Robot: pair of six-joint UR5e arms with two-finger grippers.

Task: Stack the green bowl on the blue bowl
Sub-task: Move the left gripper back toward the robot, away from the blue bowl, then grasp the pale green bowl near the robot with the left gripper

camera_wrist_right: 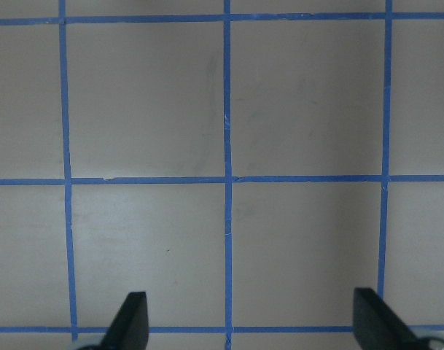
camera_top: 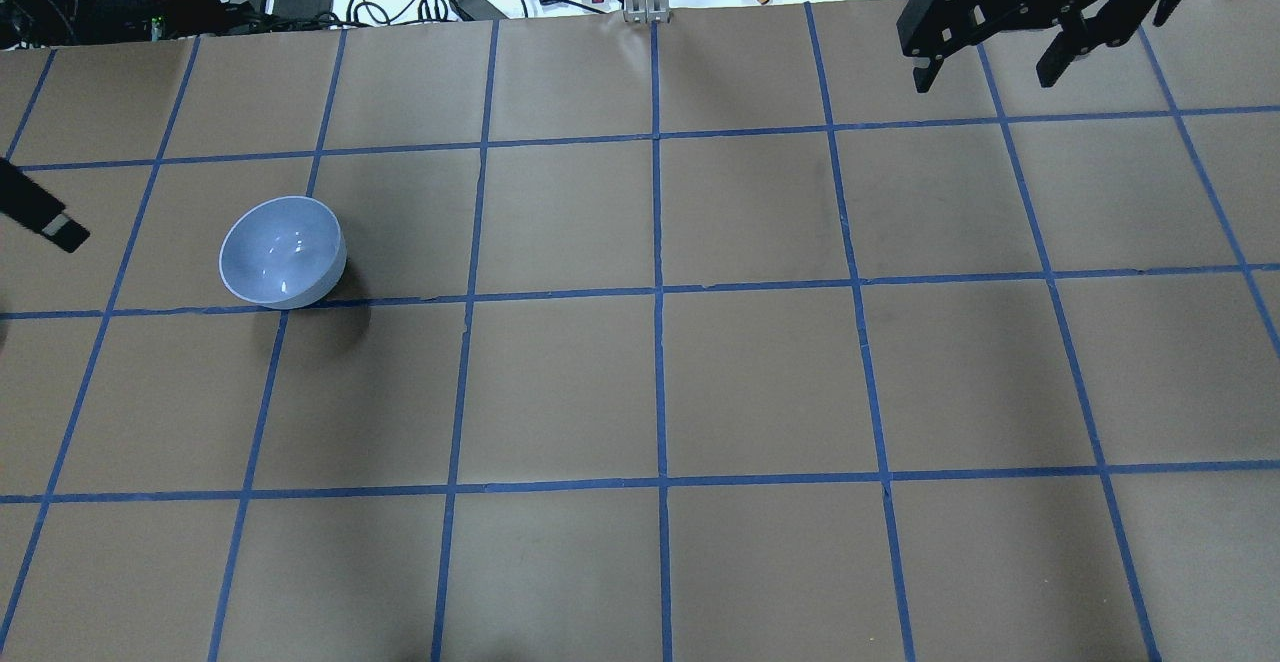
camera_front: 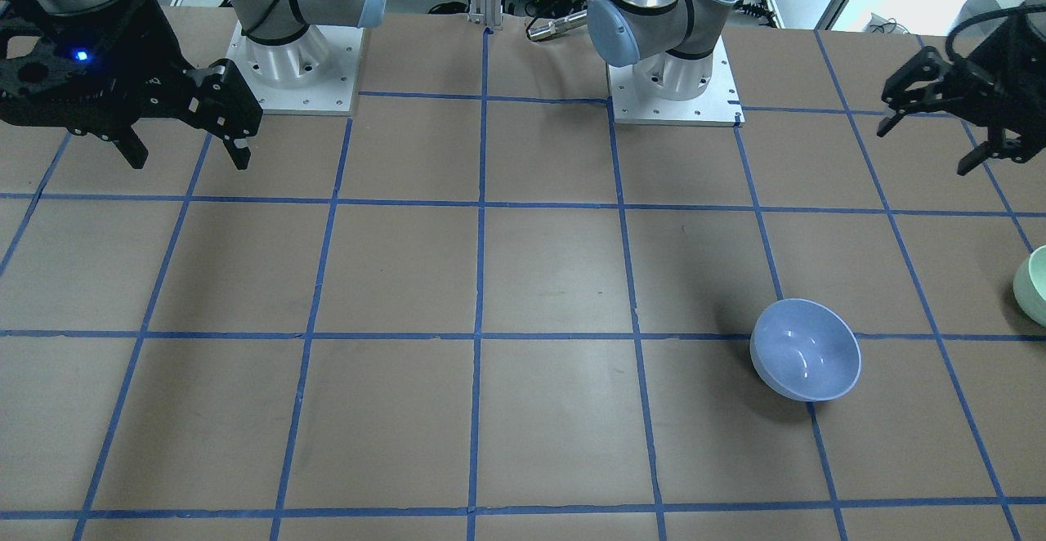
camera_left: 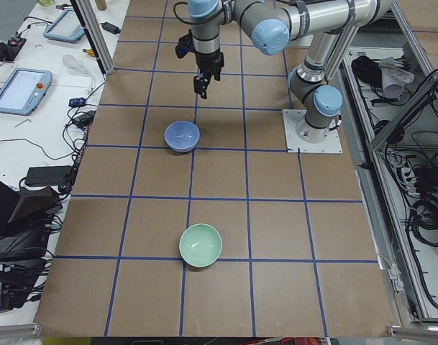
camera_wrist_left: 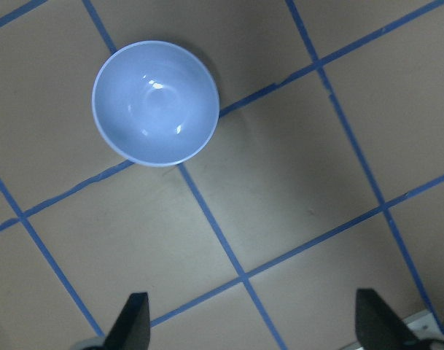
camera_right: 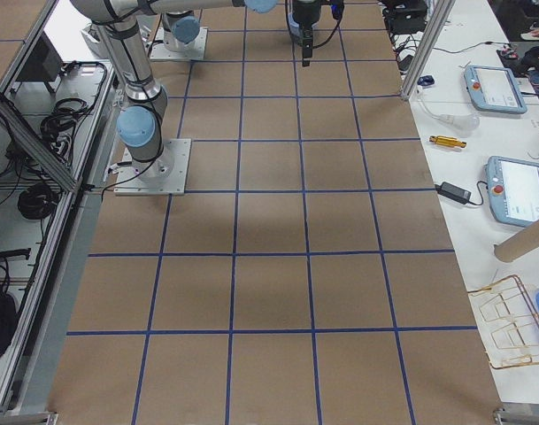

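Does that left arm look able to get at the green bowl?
Probably yes: the green bowl sits in the open on that arm's side, and the left claw hangs open with nothing between them.

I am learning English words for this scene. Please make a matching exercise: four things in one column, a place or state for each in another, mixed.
1. green bowl
2. blue bowl
3. left gripper
4. right gripper

a. open, only gridded table in its wrist view
b. cut off by the front-facing view's edge
c. open, on the bowls' side of the table
d. whole in the left wrist view

Pairs: 1-b; 2-d; 3-c; 4-a.
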